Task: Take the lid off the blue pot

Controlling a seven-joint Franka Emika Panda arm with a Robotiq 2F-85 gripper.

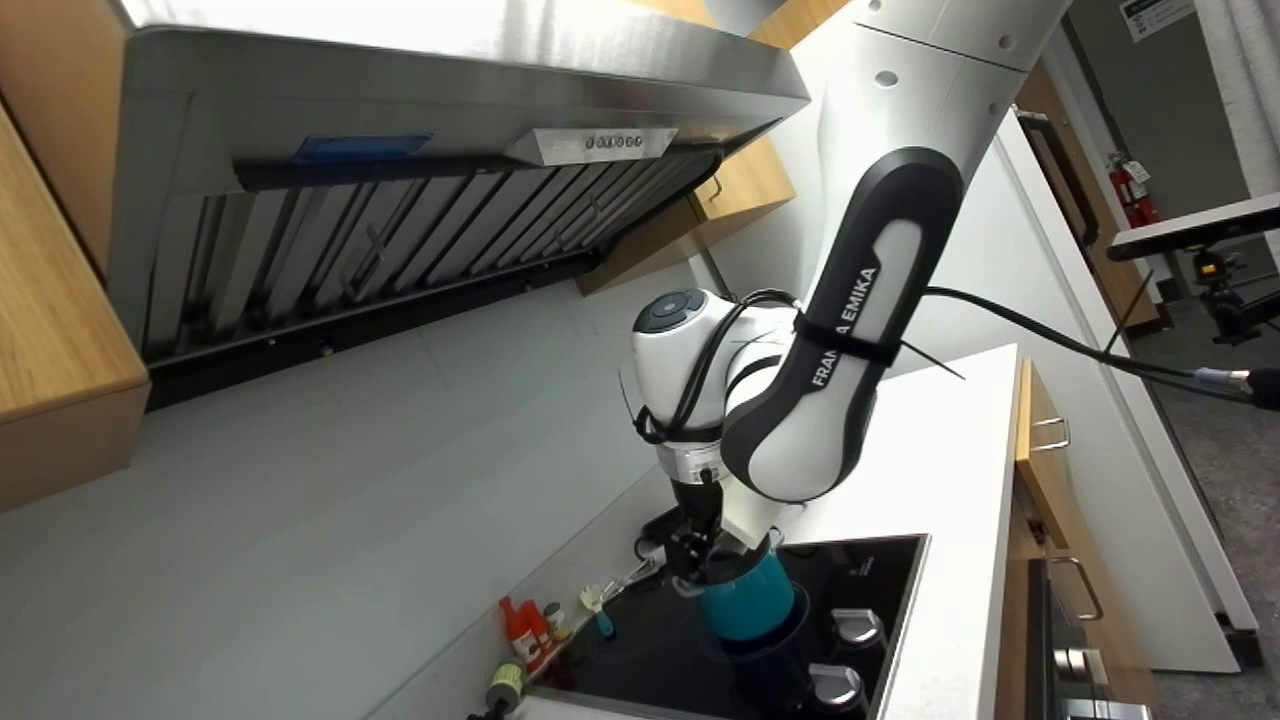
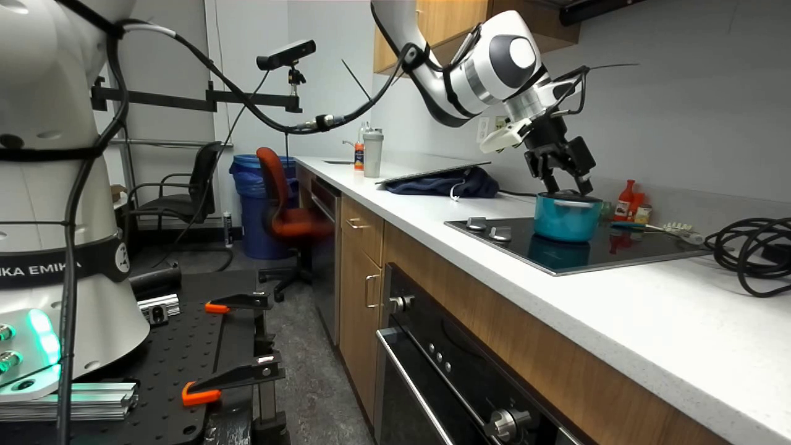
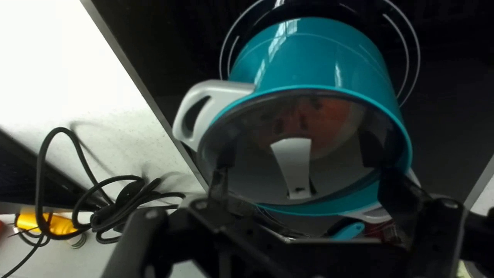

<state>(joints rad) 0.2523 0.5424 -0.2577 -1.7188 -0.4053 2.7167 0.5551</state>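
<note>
The blue pot [image 3: 312, 58] stands upright on the black stove plate; it also shows in both exterior views [image 1: 750, 605] [image 2: 565, 222]. It has grey side handles. A see-through lid [image 3: 254, 177] with a grey strap handle [image 3: 294, 160] sits in its mouth; something reddish shows through it. A teal strip of pot wall shows beyond the lid's lower edge in the wrist view. My gripper [image 3: 299, 158] is open, a finger on each side of the lid's handle, apart from it. In both exterior views the gripper [image 1: 695, 565] [image 2: 567, 185] points down at the pot's top.
The stove plate [image 2: 642, 247] has knobs [image 1: 858, 627] at its front. Red bottles [image 2: 625, 201] and utensils [image 1: 620, 585] lie by the back wall. A black cable coil [image 3: 127, 200] rests on the counter. A range hood [image 1: 450, 215] hangs above.
</note>
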